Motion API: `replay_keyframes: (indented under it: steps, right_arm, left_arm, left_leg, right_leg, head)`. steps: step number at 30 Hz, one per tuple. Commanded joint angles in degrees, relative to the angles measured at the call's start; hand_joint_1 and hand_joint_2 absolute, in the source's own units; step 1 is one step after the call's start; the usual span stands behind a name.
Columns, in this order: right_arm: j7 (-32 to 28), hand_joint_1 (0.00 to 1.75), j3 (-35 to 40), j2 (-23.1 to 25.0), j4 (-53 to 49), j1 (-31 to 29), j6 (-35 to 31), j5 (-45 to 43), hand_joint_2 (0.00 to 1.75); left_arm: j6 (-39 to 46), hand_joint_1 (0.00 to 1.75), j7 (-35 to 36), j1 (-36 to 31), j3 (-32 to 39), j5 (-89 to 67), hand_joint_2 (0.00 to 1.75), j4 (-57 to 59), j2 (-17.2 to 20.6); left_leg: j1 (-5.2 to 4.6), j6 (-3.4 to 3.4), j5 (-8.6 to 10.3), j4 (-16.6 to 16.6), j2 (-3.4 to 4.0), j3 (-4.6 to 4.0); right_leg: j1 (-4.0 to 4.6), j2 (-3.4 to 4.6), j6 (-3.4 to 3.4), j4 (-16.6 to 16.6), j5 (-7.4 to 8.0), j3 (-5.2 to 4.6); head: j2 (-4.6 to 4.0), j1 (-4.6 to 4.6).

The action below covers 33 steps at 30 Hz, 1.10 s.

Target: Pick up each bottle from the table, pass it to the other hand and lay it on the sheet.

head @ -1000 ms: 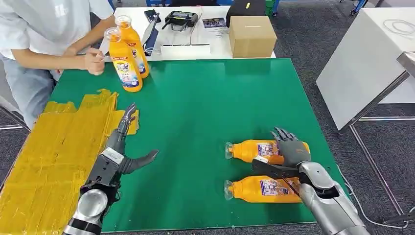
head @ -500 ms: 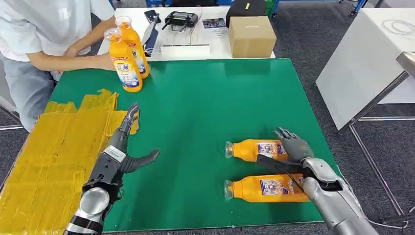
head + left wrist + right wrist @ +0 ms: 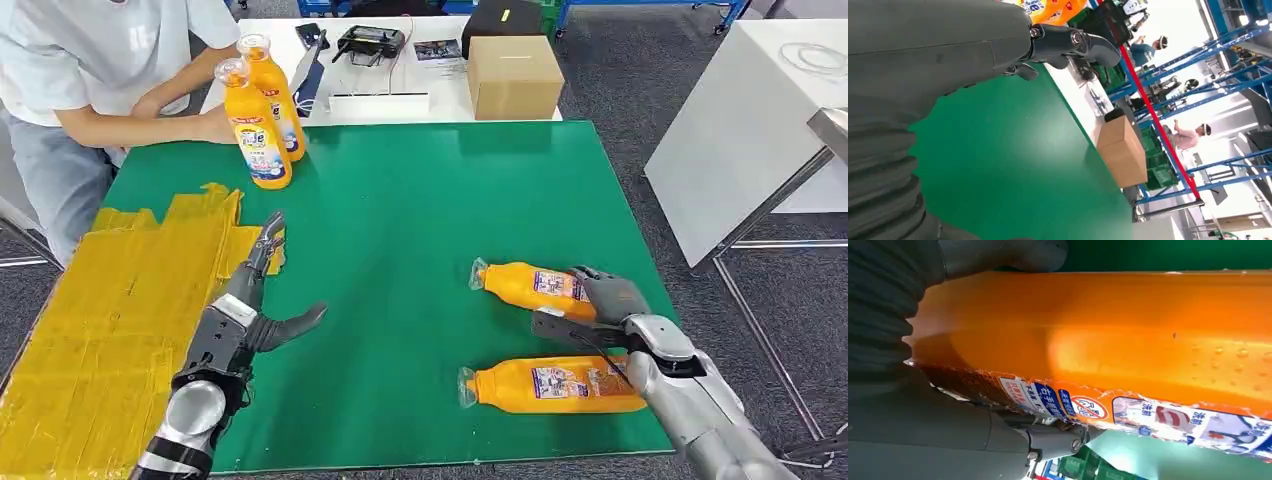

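The right hand (image 3: 607, 298) has its fingers (image 3: 590, 277) around the base of the far bottle (image 3: 530, 285), which lies on the desk (image 3: 420, 220). The near bottle (image 3: 555, 385) lies just before those fingers. The left hand (image 3: 245, 305) hovers high above the desk, its fingers (image 3: 265, 240) over the sheet's (image 3: 100, 320) edge. Two upright bottles (image 3: 258, 125) stand well behind them, beside a person's hand (image 3: 210, 125).

Orange bottles (image 3: 555, 385) with blue-and-white labels, green table (image 3: 420, 220), yellow sheet (image 3: 110, 320), brown box (image 3: 515, 72).
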Motion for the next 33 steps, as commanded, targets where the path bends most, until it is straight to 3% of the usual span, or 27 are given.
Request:
replay_keyframes:
  steps: [1, 6, 8, 10, 12, 14, 33]
  right_arm:
    - [0.03, 1.75, 5.29, 0.11, 6.58, -1.22, 0.64, 1.27, 1.75]
    - [3.58, 1.75, 5.08, 2.64, 4.88, -1.05, -5.4, 5.11, 1.75]
    - [3.72, 1.75, 2.15, 4.78, 0.59, 0.36, -9.17, 4.66, 1.75]
    - [0.84, 1.75, -4.38, 9.12, -7.3, 4.04, -16.9, 0.29, 1.75]
    - [1.79, 1.75, -5.39, 10.44, -11.21, 5.35, -17.54, 0.13, 1.75]
    - [-1.11, 1.75, -8.41, 13.65, -17.2, 8.15, -22.54, -2.67, 1.75]
    - [-1.32, 1.75, -8.72, 13.41, -17.69, 8.52, -22.7, -2.82, 1.75]
  left_arm:
    - [0.21, 0.0, -0.03, -2.27, -1.63, 0.82, 1.75, 4.08, 0.08]
    - [0.39, 0.0, 0.46, -1.7, -1.31, 0.35, 1.75, 3.17, -0.1]
    - [-0.52, 0.0, 1.49, -1.47, -1.64, -0.4, 1.75, 2.09, 0.36]
    - [-2.01, 0.0, 2.92, -1.37, -2.32, -1.33, 1.75, 0.89, 0.95]
    - [-2.49, 0.0, 3.37, -1.41, -2.65, -1.5, 1.75, 0.54, 0.96]
    - [-4.04, 0.0, 4.07, -1.92, -3.79, -1.4, 1.75, 0.38, 1.14]
    - [-4.04, 0.0, 4.06, -1.92, -3.87, -1.4, 1.75, 0.5, 1.15]
  left_leg:
    - [0.04, -0.01, -0.02, -0.09, -0.14, 0.21]
    - [0.05, -0.02, -0.05, -0.12, -0.1, 0.3]
    - [0.05, -0.03, -0.03, -0.06, 0.02, 0.17]
    - [0.05, -0.03, -0.02, -0.06, 0.05, 0.12]
    - [0.06, -0.06, -0.05, -0.06, 0.11, 0.12]
    - [0.01, -0.07, -0.07, -0.04, 0.07, 0.04]
    - [0.0, -0.04, -0.04, -0.04, -0.04, -0.23]
  right_leg:
    - [0.04, -0.11, -0.03, -0.13, -0.04, 0.27]
    - [0.06, -0.07, -0.05, -0.17, -0.04, 0.35]
    - [0.07, 0.04, -0.04, -0.09, 0.0, 0.2]
    - [0.07, 0.07, -0.05, -0.07, 0.01, 0.12]
    - [0.08, 0.13, -0.07, -0.05, 0.0, 0.1]
    - [0.04, 0.11, -0.08, 0.03, -0.06, 0.03]
    - [0.01, -0.01, -0.04, 0.0, -0.06, -0.17]
  head:
    - [0.0, 0.0]
    - [0.0, 0.02]
    - [0.0, 0.0]
    - [0.0, 0.0]
    - [0.0, 0.02]
    - [0.0, 0.02]
    - [0.0, 0.02]
